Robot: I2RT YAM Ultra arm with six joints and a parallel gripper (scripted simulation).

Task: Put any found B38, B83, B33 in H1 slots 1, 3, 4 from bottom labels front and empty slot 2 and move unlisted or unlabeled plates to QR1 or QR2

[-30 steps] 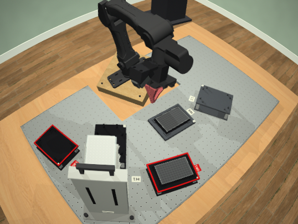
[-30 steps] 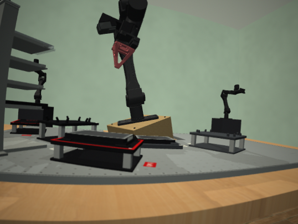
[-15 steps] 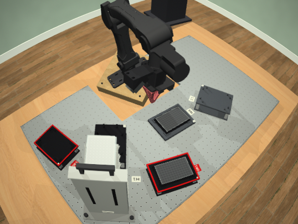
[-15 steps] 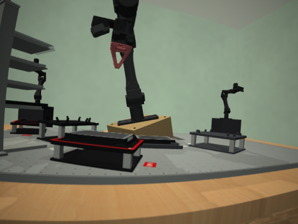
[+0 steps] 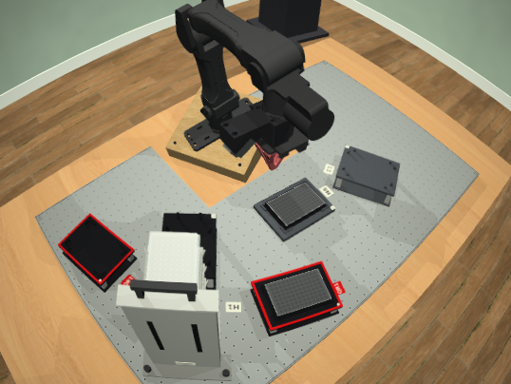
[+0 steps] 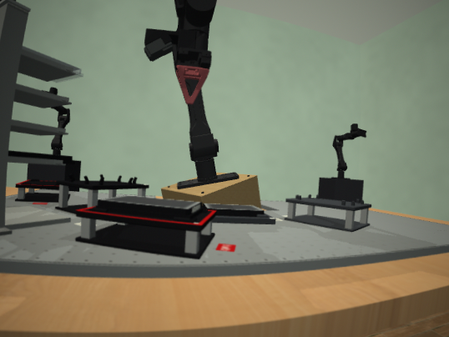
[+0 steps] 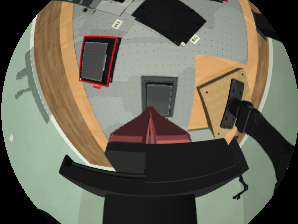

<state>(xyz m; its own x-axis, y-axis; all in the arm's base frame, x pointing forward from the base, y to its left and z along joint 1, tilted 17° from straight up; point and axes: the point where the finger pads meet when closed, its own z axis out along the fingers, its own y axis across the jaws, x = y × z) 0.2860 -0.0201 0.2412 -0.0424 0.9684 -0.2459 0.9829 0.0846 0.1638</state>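
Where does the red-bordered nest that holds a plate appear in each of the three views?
Top: the red-bordered nest sits lower right of centre, right of the plate hotel.
Exterior: lower left foreground.
Wrist: left of centre.
Shared landmark: the wooden arm base, also seen at and.

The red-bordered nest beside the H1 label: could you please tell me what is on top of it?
A dark gridded well plate lies flat on the red-bordered nest, inside its border. The plate covers the nest's middle, so any locators there cannot be seen; no ID label is legible.
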